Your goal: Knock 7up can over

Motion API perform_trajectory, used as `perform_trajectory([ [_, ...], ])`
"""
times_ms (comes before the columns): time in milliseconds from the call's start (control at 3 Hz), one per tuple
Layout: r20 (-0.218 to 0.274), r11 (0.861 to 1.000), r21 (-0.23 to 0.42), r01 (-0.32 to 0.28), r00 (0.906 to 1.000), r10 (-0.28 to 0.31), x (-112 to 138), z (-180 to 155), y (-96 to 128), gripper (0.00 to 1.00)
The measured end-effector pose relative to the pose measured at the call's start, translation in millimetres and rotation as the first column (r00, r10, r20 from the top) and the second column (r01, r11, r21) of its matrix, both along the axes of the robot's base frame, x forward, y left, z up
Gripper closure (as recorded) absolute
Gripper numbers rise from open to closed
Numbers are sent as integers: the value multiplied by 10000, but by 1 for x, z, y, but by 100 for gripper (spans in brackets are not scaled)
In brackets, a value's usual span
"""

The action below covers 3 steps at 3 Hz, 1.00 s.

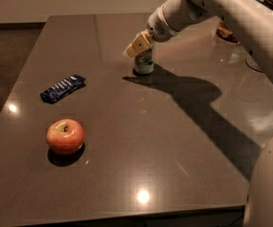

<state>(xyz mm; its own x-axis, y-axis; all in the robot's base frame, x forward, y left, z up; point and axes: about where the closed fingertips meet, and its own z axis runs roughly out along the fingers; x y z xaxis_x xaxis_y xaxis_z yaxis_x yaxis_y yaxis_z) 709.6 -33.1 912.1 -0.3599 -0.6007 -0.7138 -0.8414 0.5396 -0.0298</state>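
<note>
Camera view: the gripper (137,45), whose grip state cannot be told, is overlapping the top of the upright 7up can (144,63), which is standing just beneath it.

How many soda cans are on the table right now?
1: the 7up can stands upright at the far middle of the table, its top covered by the gripper. The arm may hide others behind it.
</note>
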Motion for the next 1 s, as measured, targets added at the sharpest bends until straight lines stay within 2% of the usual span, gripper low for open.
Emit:
perform_trajectory([
  [333,13,9999,153,0,10000,0,1,1,-3,49],
  [667,98,9996,-140,-229,9997,230,-6,15,-8,72],
  [1000,-27,9918,-1146,-562,9984,562,-21,31,-19,95],
])
